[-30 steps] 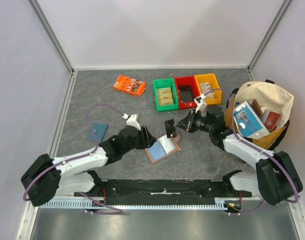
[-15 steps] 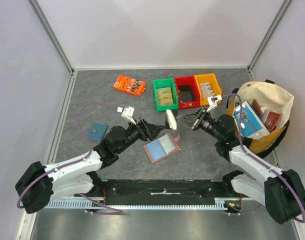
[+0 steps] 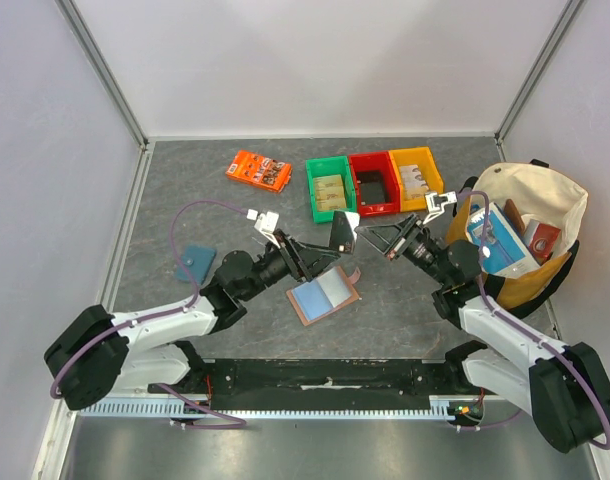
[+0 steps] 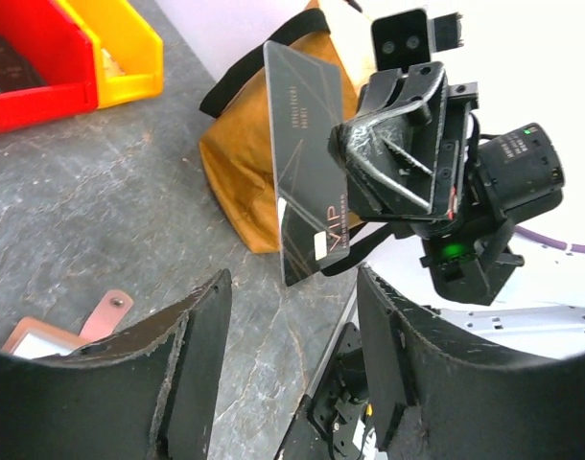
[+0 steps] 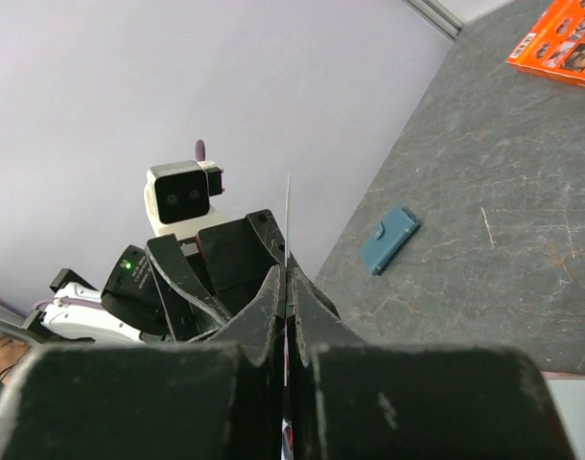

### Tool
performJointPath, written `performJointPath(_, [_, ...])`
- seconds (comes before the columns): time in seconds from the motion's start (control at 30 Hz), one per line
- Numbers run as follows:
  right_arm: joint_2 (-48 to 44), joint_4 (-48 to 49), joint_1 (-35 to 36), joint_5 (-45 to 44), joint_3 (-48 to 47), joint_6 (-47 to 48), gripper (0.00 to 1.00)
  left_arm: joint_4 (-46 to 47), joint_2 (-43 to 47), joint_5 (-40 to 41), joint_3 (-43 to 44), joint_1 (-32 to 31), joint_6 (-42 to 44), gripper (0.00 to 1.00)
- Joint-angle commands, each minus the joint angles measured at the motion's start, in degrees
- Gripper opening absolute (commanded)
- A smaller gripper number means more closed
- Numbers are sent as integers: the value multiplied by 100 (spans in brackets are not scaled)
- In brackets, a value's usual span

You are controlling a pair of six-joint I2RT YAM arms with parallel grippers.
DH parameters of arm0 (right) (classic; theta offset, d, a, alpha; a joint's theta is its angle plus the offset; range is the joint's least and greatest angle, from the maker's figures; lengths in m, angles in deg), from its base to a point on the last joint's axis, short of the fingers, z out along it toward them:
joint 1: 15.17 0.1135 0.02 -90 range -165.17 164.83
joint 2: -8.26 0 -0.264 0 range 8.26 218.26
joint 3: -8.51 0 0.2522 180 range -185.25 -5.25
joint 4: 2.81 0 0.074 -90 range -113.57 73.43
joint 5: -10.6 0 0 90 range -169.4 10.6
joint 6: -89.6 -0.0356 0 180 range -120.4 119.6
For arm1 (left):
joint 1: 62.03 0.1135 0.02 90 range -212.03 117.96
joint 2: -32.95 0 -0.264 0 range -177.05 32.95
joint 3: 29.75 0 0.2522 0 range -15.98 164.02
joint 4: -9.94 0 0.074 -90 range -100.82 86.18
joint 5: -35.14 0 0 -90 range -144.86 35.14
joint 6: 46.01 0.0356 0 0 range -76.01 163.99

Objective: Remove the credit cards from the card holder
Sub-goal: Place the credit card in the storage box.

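Grey table (image 3: 185, 200): we count one card holder (image 3: 325, 296), lying open; one dark card (image 3: 342, 230) raised just beyond it, pinched in right gripper (image 3: 359, 234); left gripper (image 3: 323, 258) beside holder, jaws apart, empty; three bins (image 3: 371, 158) farther beyond.

Tan card holder (image 3: 323, 295) lined light blue, dark glossy card (image 4: 307, 163), teal pouch (image 3: 195, 262), orange box (image 3: 258, 170).

green bin (image 3: 328, 162) | red bin (image 3: 369, 157) | yellow bin (image 3: 413, 152) | orange box (image 3: 258, 171) | teal pouch (image 3: 194, 263) | bag (image 3: 545, 190)
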Motion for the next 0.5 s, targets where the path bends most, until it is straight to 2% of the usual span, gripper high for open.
performJointPath(0.0, [18, 630, 46, 9, 74, -118, 0, 803, -89, -176, 179, 8, 25, 59])
performJointPath(0.23, [106, 841, 72, 62, 135, -206, 0, 1198, -265, -141, 171, 8, -107, 48])
performJointPath(0.3, [124, 876, 81, 62, 153, -206, 0, 1330, -282, -79, 100, 8, -159, 38])
performJointPath(0.4, [168, 885, 81, 106, 188, -153, 0, 1366, -221, -26, 21, 17, -160, 17])
performJointPath(0.47, [221, 929, 72, 149, 206, -118, 8, 1209, -133, -44, -5, 69, -107, 4])
